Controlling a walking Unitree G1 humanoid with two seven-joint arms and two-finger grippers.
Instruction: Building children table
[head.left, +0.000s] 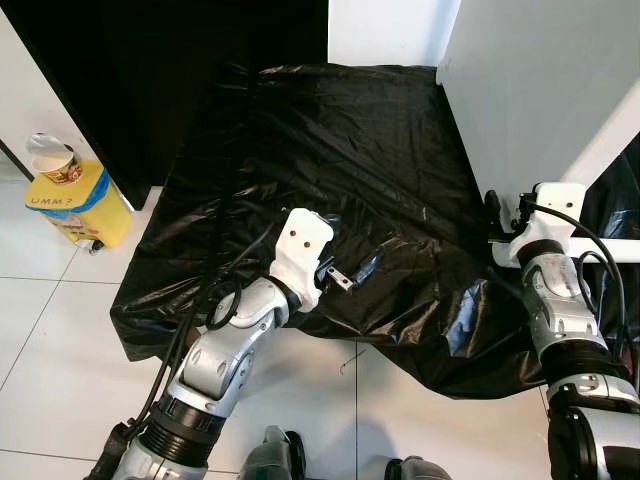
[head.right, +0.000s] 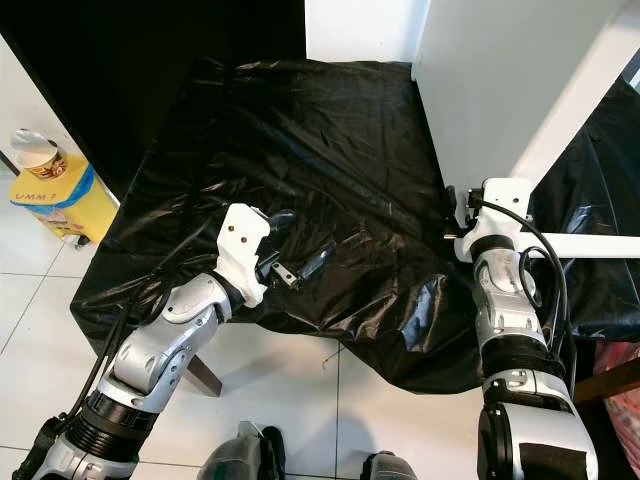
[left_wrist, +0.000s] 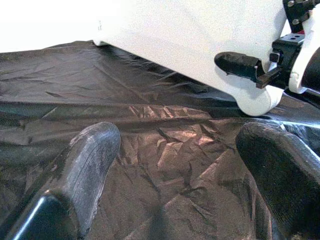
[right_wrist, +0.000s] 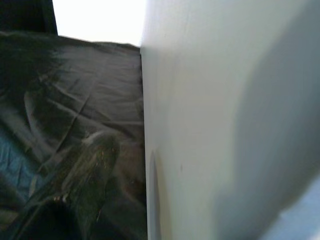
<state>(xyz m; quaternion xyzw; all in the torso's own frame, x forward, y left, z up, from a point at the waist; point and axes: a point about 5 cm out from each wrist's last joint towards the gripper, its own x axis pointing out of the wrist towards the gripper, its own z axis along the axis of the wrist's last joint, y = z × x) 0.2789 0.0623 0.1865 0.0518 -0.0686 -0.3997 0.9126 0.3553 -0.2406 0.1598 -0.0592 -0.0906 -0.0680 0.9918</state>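
The left pincer (head.left: 350, 270) hovers low over the black plastic sheet (head.left: 340, 150), its fingers (left_wrist: 85, 165) spread wide and empty in the left wrist view. That view also catches the right pincer (left_wrist: 240, 65) against the white panel (left_wrist: 190, 40)'s lower edge. The right wrist view shows one finger (right_wrist: 90, 165) beside the panel's face; I cannot tell whether it grips. A yellow box (head.left: 85, 205) stands on the tiled floor (head.left: 60, 330).

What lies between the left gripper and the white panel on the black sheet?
Only bare, wrinkled black sheet between the left gripper and the white panel, as the left wrist view shows.
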